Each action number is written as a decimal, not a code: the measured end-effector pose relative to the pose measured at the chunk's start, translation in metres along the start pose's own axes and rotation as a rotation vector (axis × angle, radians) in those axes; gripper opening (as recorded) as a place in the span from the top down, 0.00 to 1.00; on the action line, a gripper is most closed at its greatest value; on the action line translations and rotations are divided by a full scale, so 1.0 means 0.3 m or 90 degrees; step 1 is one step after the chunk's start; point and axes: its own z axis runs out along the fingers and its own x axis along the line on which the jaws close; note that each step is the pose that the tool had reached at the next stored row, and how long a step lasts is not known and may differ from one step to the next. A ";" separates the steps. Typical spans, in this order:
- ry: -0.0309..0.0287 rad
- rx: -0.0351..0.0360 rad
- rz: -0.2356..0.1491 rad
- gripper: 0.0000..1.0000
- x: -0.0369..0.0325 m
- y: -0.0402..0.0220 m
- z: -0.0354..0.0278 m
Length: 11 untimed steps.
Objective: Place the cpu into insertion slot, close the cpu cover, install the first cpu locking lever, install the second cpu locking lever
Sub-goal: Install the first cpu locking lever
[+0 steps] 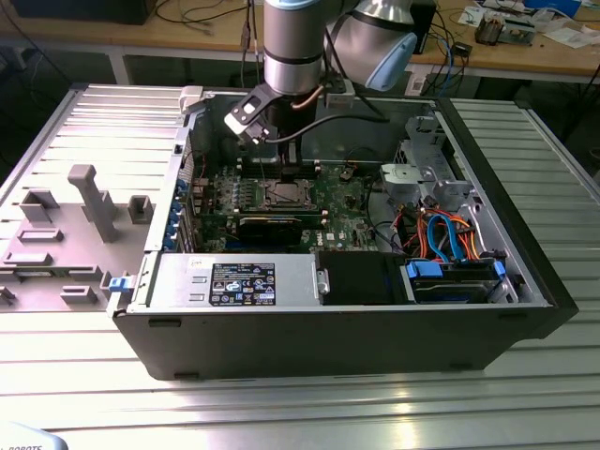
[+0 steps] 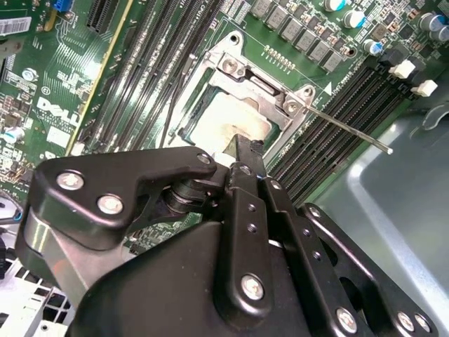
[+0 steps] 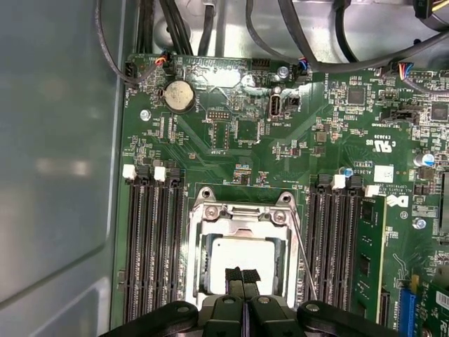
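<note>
The cpu [image 3: 235, 251] [image 2: 226, 121] lies flat in the insertion slot [image 1: 284, 195] on the green board, its pale metal top showing through the window of the cpu cover [image 3: 238, 213] [image 2: 247, 76]. The cover lies down over the chip. My gripper [image 3: 242, 276] [image 2: 244, 150] [image 1: 281, 167] hangs directly over the chip, fingers shut together with nothing between them. Whether the tips touch the chip or cover I cannot tell. A thin metal locking lever [image 3: 303, 247] [image 2: 351, 130] runs along one side of the socket, its free end standing away from the board.
Long black memory slots [image 3: 151, 253] [image 3: 337, 246] flank the socket on both sides. The open computer case [image 1: 525, 281] walls in the board. A black graphics card [image 1: 270, 227], a drive bay with orange and blue cables [image 1: 441, 234] and a power supply [image 1: 234, 281] sit nearby.
</note>
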 end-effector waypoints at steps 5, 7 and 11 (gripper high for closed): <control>0.0000 0.0000 0.000 0.89 0.000 0.000 -0.016; -0.0001 0.0000 0.000 0.89 0.000 0.000 -0.038; -0.0001 -0.0001 0.005 0.89 0.001 0.001 -0.063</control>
